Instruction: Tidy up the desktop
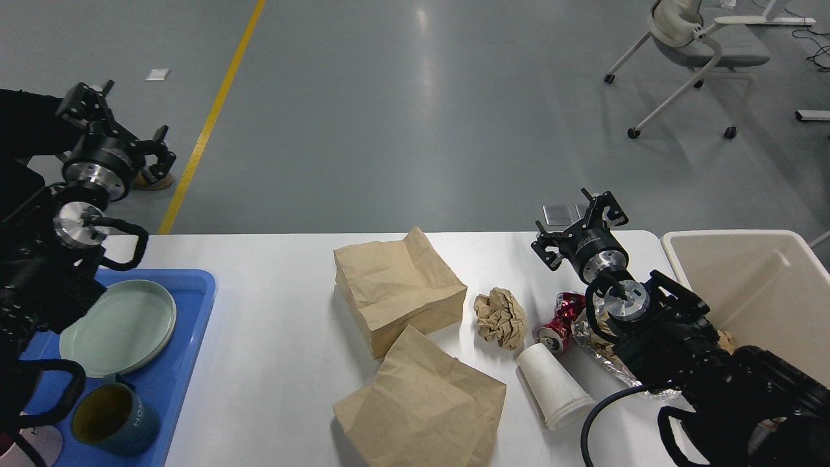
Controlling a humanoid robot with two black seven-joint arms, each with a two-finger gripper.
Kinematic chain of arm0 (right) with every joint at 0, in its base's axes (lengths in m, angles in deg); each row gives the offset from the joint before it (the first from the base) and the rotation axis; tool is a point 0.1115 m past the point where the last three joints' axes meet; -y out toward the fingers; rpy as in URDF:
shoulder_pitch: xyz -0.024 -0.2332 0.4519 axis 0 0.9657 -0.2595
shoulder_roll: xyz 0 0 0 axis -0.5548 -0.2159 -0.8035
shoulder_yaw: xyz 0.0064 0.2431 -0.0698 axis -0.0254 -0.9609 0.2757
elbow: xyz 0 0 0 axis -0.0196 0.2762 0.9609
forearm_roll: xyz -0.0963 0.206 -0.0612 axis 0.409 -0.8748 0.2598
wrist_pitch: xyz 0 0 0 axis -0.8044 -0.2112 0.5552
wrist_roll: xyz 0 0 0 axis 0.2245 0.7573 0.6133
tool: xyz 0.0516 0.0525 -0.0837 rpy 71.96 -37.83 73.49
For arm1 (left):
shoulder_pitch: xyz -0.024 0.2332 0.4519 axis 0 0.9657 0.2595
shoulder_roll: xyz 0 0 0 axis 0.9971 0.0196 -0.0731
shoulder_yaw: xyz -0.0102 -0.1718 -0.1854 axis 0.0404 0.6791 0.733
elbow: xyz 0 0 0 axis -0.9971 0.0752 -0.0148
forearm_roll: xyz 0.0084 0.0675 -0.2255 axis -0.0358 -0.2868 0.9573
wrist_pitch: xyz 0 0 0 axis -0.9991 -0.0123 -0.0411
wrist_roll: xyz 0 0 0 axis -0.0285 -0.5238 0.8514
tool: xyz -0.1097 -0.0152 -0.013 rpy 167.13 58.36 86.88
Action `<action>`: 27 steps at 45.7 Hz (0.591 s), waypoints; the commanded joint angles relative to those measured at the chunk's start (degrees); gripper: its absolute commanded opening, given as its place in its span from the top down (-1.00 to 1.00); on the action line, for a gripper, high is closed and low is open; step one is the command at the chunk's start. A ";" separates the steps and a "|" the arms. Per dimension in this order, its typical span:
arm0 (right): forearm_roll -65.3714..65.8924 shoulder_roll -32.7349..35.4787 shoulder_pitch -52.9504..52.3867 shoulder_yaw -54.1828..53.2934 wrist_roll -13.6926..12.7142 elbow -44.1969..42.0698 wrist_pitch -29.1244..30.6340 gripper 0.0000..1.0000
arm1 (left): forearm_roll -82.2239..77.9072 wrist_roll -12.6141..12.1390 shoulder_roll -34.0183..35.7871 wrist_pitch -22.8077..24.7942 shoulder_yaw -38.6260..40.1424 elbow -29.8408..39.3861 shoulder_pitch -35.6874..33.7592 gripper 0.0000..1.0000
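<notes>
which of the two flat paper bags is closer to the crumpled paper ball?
The far paper bag, toward the desktop's back edge; its right corner nearly reaches the paper ball. The near paper bag lies lower, toward the robot.

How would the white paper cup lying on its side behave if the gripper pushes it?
The white paper cup lies on its side on the desktop, so it would probably roll, curving because it tapers. It looks empty and thin-walled, so likely light and easily crushed. The crushed red can close beside it might get nudged.
</notes>
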 commanded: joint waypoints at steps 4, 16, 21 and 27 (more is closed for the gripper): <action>0.01 0.00 0.00 0.00 0.00 0.00 -0.01 -1.00 | -0.05 8.82 -5.86 -0.54 0.17 -0.03 2.61 -0.92; -0.08 0.00 0.00 0.00 0.00 0.00 -0.01 -1.00 | 0.13 9.35 -9.55 -0.28 0.35 -0.03 6.30 -0.92; 0.01 0.00 0.00 0.00 0.00 0.00 0.08 -1.00 | -0.05 9.08 -9.82 -0.36 0.00 -0.03 6.57 -0.92; 0.01 0.00 0.00 0.00 0.00 0.00 0.08 -1.00 | -0.14 9.26 -10.08 -0.28 0.00 -0.03 6.75 -0.92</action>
